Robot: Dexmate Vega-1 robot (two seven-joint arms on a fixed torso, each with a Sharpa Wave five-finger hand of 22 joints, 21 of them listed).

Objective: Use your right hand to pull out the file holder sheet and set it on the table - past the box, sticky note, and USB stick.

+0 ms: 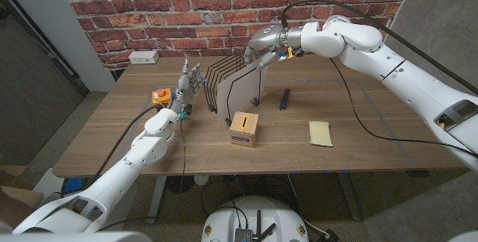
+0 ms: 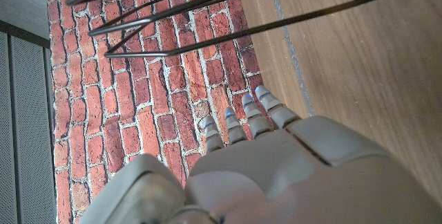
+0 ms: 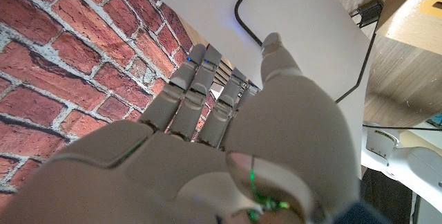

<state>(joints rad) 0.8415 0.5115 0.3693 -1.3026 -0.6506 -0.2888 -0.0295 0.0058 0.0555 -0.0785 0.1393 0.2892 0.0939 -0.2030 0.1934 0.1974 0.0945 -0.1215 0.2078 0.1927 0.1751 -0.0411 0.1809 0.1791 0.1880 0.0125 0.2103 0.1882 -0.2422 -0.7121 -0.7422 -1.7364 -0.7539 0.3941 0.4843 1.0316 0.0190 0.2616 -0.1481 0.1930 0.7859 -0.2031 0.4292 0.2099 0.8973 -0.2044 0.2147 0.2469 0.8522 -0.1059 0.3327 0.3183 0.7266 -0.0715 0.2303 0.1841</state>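
A black wire file holder (image 1: pixel 215 87) stands mid-table. A pale sheet (image 1: pixel 243 91) stands upright at the holder's right end, its lower edge still low by the wires. My right hand (image 1: pixel 264 42) is around the sheet's top edge, not yet closed on it. In the right wrist view my fingers (image 3: pixel 200 92) and thumb are around the white sheet (image 3: pixel 311 37). My left hand (image 1: pixel 188 82) stands with fingers up and apart beside the holder's left side, holding nothing. The left wrist view shows that hand near the wires (image 2: pixel 200 16).
A cardboard box (image 1: pixel 244 128) sits just in front of the holder. A black USB stick (image 1: pixel 284 98) lies to its right, and a yellow sticky note (image 1: pixel 321 132) lies farther right. A small orange object (image 1: pixel 157 95) sits left of my left hand. A brick wall (image 1: pixel 224 3) backs the table.
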